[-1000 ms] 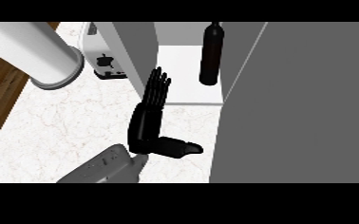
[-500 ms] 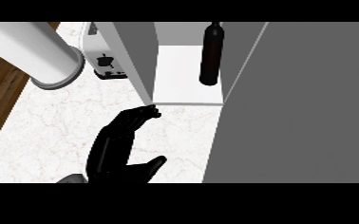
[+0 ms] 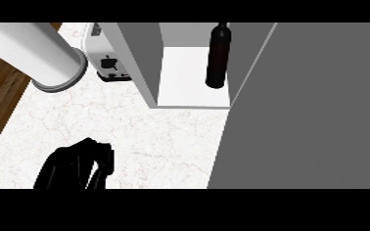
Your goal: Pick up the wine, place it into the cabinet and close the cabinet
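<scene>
Standing upright inside the cabinet (image 3: 145, 63), the wine (image 3: 216, 56) is well apart from the curled, empty robot hand (image 3: 76, 166).

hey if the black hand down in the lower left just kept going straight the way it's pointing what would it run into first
Probably the cabinet: the hand points up and slightly right across bare counter, toward the cabinet's left wall and front edge. The wine bottle stands deeper inside. Which hand it is and its height are unclear, so this is a guess.
</scene>
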{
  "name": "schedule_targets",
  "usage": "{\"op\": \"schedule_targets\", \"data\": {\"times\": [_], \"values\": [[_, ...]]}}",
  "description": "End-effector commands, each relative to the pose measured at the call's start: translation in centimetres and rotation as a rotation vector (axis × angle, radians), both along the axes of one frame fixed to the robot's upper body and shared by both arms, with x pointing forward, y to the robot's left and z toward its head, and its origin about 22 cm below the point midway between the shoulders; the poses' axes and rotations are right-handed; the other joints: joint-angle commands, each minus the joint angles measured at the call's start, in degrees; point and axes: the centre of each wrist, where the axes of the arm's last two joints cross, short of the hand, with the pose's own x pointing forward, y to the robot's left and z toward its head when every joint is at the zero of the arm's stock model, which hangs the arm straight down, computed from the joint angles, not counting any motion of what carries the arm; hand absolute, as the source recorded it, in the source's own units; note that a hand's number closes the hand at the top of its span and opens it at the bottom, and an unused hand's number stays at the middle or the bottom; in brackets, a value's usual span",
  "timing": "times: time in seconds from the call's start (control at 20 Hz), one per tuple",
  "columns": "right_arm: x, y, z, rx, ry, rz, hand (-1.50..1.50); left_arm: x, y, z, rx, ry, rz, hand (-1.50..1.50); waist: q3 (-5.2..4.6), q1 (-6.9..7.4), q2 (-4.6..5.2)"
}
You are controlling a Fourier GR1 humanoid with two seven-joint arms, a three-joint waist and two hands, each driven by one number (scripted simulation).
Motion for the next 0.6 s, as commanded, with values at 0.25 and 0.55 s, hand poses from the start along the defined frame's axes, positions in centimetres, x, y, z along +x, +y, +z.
{"op": "schedule_targets", "data": {"times": [0.25,0.55], "values": [[-3.6,5.0,2.2,0.035,0.001,0.216,1.5,-2.5,6.9,0.3,-0.026,-0.007,0.075,-1.5,-0.1,0.52,-0.17],[-4.8,9.2,1.7,-0.034,0.041,0.289,1.5,-3.4,9.7,1.6,-0.045,0.026,0.127,-1.5,-0.16,1.21,-0.55]]}}
